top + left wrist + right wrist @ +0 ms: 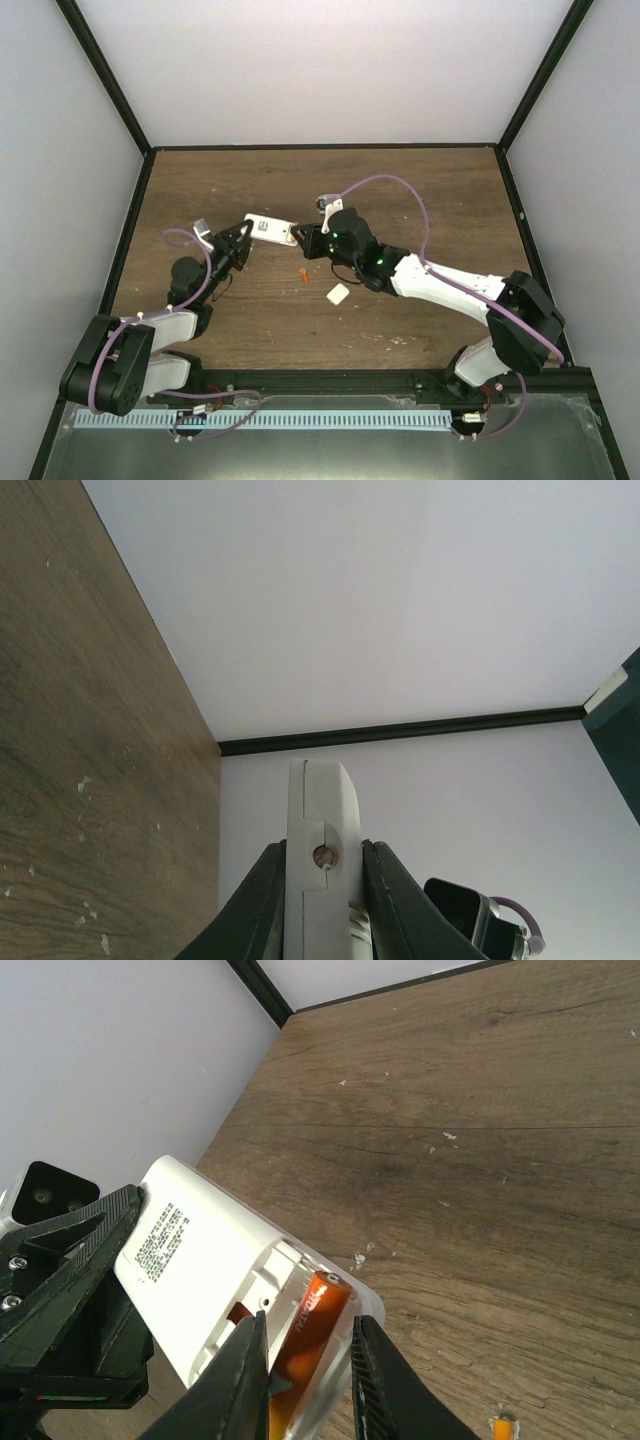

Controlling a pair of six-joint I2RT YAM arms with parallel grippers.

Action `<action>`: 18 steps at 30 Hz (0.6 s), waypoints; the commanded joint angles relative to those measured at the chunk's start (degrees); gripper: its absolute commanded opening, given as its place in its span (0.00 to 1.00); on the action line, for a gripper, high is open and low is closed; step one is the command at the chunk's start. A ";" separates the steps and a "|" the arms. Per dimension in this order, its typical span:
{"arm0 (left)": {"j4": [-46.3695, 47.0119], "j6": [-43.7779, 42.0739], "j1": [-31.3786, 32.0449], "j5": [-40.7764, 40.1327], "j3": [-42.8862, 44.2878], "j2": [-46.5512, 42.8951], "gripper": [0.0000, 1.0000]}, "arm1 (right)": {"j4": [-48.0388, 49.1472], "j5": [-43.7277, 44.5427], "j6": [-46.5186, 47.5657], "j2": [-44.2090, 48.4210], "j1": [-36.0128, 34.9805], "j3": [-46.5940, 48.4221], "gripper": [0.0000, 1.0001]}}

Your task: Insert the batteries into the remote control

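The white remote control [272,229] is held off the table, back side up, with my left gripper [243,240] shut on its left end. In the left wrist view the remote [318,810] stands edge-on between both fingers [322,865]. My right gripper [308,243] is at its right end. In the right wrist view two orange batteries lie in the remote's [200,1250] open battery recess. My right gripper [305,1335] straddles one of them, the left finger touching and a gap at the right finger. A third battery [304,273] lies on the table, also seen in the right wrist view [503,1428].
A small white cover piece [337,294] lies on the wooden table [420,200] just right of the loose battery. Pale specks [440,1140] are scattered on the wood. White walls with black frame bars [110,90] enclose the table.
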State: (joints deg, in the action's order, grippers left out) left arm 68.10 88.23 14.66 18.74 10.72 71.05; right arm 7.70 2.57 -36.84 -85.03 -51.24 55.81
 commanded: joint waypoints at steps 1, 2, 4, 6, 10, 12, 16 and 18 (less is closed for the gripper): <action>3.54 -0.25 0.24 0.33 1.31 -0.65 0.00 | -1.16 -0.56 1.07 -0.19 -0.69 2.64 0.17; 3.54 -0.27 0.21 0.29 1.32 -0.62 0.00 | -1.20 -0.36 1.07 0.00 -0.70 2.59 0.17; 3.51 -0.37 0.26 0.32 1.34 -0.51 0.00 | -1.33 0.00 1.12 0.40 -0.70 2.35 0.18; 3.54 -0.49 0.22 0.40 1.25 -0.56 0.00 | -1.29 0.38 1.07 1.07 -0.63 2.05 0.20; 3.47 -0.83 0.24 0.37 1.00 -0.49 0.00 | -0.09 0.44 1.37 3.51 -0.68 0.92 0.32; 3.57 -0.94 0.15 0.41 0.96 -0.47 0.00 | 0.47 0.56 1.38 4.92 -0.65 0.31 0.38; 4.22 -1.08 0.17 0.50 0.87 -0.38 0.00 | -0.09 2.64 0.34 7.53 -0.54 -0.73 0.51; 4.72 -1.19 0.11 1.03 0.85 -0.38 0.00 | -0.10 2.56 -0.81 8.68 -0.04 -1.38 0.57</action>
State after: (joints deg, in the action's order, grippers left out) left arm 68.53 88.07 14.68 19.16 10.72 71.05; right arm 7.14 3.36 -36.29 -79.44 -51.51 55.29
